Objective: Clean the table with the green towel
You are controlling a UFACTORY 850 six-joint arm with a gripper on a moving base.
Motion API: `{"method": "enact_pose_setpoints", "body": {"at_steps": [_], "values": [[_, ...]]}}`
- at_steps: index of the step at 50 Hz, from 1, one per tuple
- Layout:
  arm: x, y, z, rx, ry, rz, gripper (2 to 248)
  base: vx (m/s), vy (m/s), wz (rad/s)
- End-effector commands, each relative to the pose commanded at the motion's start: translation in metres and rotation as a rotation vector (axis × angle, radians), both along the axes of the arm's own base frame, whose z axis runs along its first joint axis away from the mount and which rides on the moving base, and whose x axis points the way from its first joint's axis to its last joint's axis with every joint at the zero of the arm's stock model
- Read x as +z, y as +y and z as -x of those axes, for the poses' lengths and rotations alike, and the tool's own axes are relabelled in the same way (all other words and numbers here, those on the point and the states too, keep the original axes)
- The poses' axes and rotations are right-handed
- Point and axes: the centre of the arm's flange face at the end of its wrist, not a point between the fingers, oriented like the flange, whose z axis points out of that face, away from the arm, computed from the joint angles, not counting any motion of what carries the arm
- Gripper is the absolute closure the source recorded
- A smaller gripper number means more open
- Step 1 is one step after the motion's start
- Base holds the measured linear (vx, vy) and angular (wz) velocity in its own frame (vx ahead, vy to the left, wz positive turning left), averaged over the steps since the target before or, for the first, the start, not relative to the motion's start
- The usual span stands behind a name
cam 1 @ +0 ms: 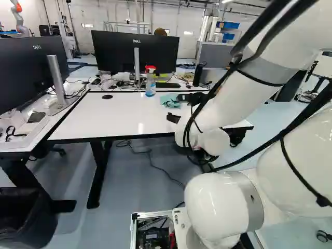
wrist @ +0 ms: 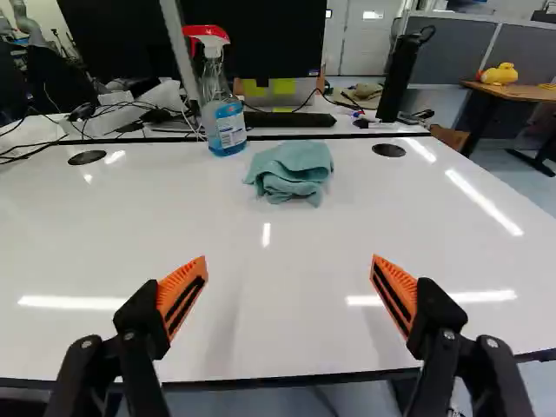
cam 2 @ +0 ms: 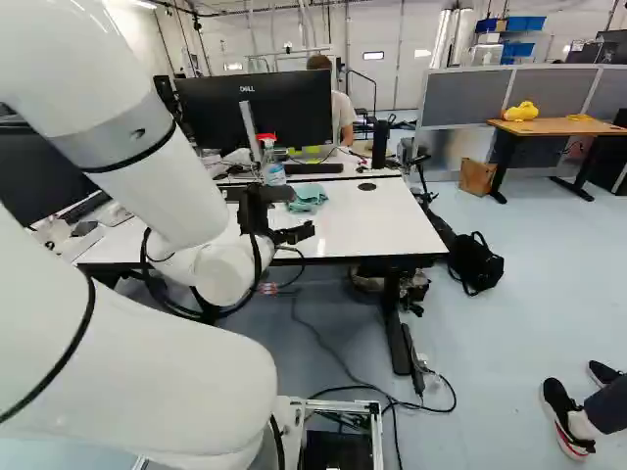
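Green cloth towel (wrist: 294, 169), one, crumpled into a loose heap. Location: on the white tabletop (wrist: 130, 234), towards its far edge. Relative to the claw (cam 2: 304, 211): well apart from it, straight ahead, in line with the space between the fingers, as the wrist view shows.

Orientation: bunched and folded over itself, so a long axis cannot be told with confidence. One loose lobe hangs back towards the claw; another spreads out towards the spray bottle (wrist: 223, 109).

Claw, black, with orange pads (wrist: 182, 295): released, its two fingers spread wide over the near part of the tabletop.

Spray bottle, clear plastic, one: upright, just beside the towel, with blue liquid and a red and white trigger head. Label: white, printed, facing the claw.

Round black cable covers, two: set into the tabletop, one (wrist: 388, 149) near the towel, the other (wrist: 86, 157) off to the left of the bottle.

Monitor (cam 2: 257, 117), black, behind the bottle: a small maker's mark on its frame. Keyboard (wrist: 289, 120), black, below it. Yellow paper notes (wrist: 283, 86), under the screen. Tall black flask (wrist: 401, 74), upright, past the tabletop's far edge.
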Motion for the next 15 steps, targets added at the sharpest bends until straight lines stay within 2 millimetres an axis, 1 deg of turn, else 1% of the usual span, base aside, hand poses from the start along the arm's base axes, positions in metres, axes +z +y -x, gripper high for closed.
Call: {"method": "enact_pose_setpoints", "body": {"at_steps": [15], "values": [[0.0000,0.0000,0.0000,0.000,0.000,0.000,3,0.000,0.000,0.000]]}}
